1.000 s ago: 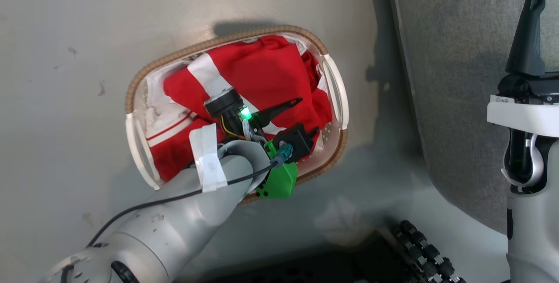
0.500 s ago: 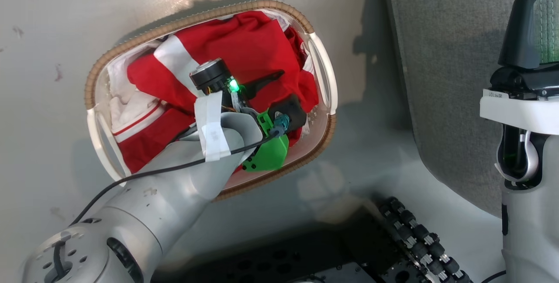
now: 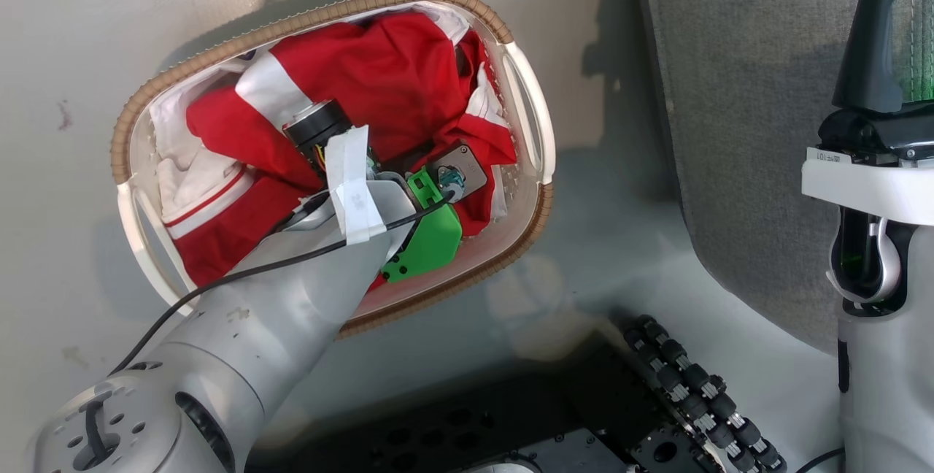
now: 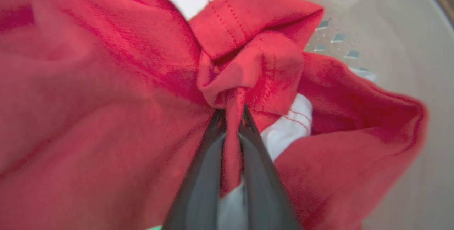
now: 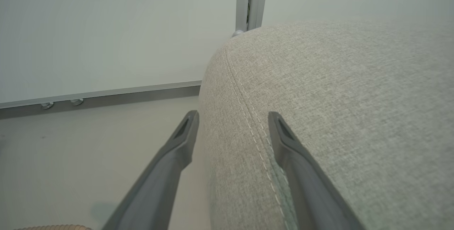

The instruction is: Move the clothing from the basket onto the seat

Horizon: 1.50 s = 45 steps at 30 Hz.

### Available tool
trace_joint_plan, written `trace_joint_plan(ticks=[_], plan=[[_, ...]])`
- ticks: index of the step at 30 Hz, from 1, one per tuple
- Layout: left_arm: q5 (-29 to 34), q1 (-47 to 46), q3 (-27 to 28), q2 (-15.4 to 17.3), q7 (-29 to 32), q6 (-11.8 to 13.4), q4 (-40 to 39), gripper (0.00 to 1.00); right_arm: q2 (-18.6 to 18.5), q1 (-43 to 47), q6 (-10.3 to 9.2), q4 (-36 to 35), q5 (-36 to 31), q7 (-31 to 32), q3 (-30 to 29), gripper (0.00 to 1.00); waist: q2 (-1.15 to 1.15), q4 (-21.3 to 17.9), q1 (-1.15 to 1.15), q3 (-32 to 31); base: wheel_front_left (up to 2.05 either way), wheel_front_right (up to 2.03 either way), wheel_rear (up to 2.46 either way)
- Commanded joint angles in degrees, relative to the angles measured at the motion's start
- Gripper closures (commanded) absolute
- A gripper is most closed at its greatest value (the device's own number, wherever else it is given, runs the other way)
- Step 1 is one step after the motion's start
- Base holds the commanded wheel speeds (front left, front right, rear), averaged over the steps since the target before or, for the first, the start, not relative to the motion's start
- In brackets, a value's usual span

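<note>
Red cloth with broad white stripes, the clothing (image 3: pixel 394 71), lies heaped in the basket (image 3: pixel 219 57) on the pale floor (image 3: pixel 73 6). The left gripper (image 4: pixel 232 111) is down inside it, dark fingers pinched tight on a bunched fold of the red fabric. The right gripper (image 5: pixel 233 116) hangs with fingers spread wide, holding nothing, seemingly just over the rounded edge of the grey seat (image 5: pixel 354 98).

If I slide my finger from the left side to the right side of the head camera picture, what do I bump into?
Bare floor → basket, left handle → red clothing → basket, right handle → more floor → grey seat.
</note>
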Motion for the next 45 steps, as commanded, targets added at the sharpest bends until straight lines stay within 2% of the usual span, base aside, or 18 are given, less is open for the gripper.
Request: trace_joint_plan(ticks=[1, 5, 14, 22, 28, 36, 45], plan=[[-0.44, -0.66, -0.08, 0.28, -0.09, 0.04, 0.27, 1.00, -0.14, -0.42, -0.04, 0.00, -0.07, -0.02, -0.22, 0.00, 0.00, 0.15, 0.00, -0.05, 0.00, 0.00, 0.00], [-1.40, -0.78, 0.01, 0.28, -2.11, 1.78, 0.16, 1.00, -0.14, -0.45, -0.04, 0.66, -0.47, -0.02, -0.36, 0.00, 0.00, 0.76, 0.00, -0.73, 0.00, 0.00, 0.00], [-5.20, 1.99, 0.69, 0.26, -8.84, 3.53, -2.30, 1.00, -0.15, -0.16, -0.04, 2.25, -1.36, -0.02, -0.14, 0.00, 0.00, 2.75, 0.00, -5.05, 0.00, 0.00, 0.00], [-6.89, 4.23, 0.91, 0.22, -13.04, 5.14, -5.60, 1.00, -0.17, 2.03, -0.04, 3.96, -2.90, -0.02, -0.09, 0.00, 0.00, 5.52, 0.00, -12.15, 0.00, 0.00, 0.00], [-6.49, 6.33, 3.16, 0.34, -13.53, 7.33, -11.50, 1.00, -0.17, 4.70, -0.04, 5.58, -5.33, -0.02, -0.41, 0.00, 0.00, 8.23, 0.00, -19.21, 0.00, 0.00, 0.00], [-3.22, 13.04, 8.99, 5.62, -13.50, 9.31, -24.09, 1.00, -0.17, 9.57, -0.05, 8.66, -7.14, -0.02, -0.63, 0.00, 0.00, 10.69, 0.00, -30.25, 0.00, 0.00, 0.00], [-0.60, 18.21, 13.65, 10.50, -13.51, 8.63, -31.98, 1.00, -0.17, 16.32, -0.05, 12.81, -7.47, -0.02, 0.62, 0.00, 0.00, 11.51, 0.00, -43.50, 0.00, 0.00, 0.00]])
